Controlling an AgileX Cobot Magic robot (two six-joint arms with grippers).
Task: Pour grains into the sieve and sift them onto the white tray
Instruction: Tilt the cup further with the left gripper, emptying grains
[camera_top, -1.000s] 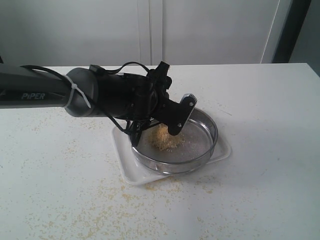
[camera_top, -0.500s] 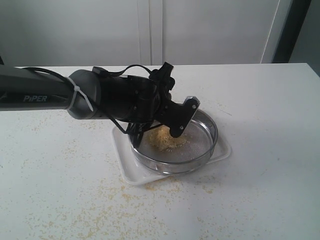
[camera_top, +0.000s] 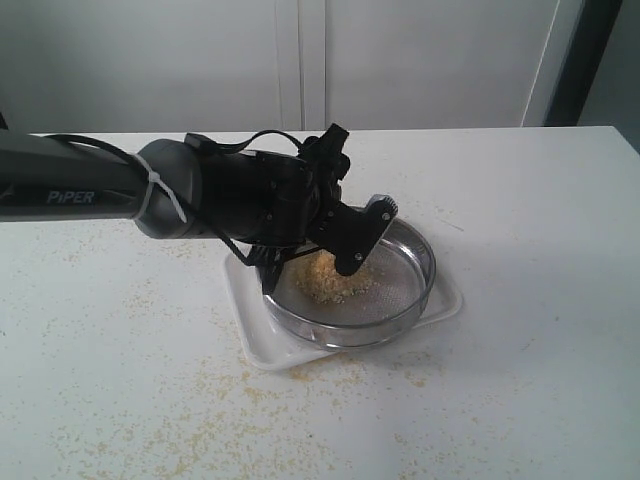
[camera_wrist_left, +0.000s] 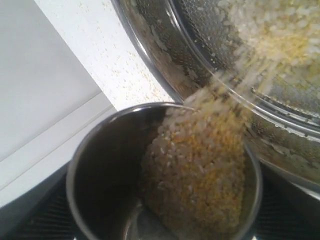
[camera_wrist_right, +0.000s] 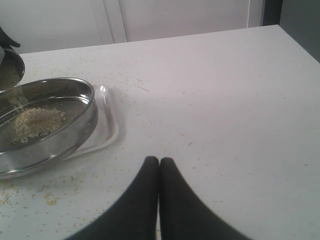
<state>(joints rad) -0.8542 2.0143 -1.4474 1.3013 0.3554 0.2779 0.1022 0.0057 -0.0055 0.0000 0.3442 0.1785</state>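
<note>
Left gripper (camera_top: 358, 238) clamps cup (camera_wrist_left: 107, 165), right gripper (camera_wrist_right: 159, 165) pressed together. Tilt slowly; steer grains (camera_wrist_left: 200, 175) from sieve (camera_top: 398, 288) 9 o'clock toward center.

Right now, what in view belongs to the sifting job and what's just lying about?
In use: grains, sieve, white tray, steel cup pouring them.
Lying about: spilled grains on the table; right gripper, jaws shut, idle.
</note>
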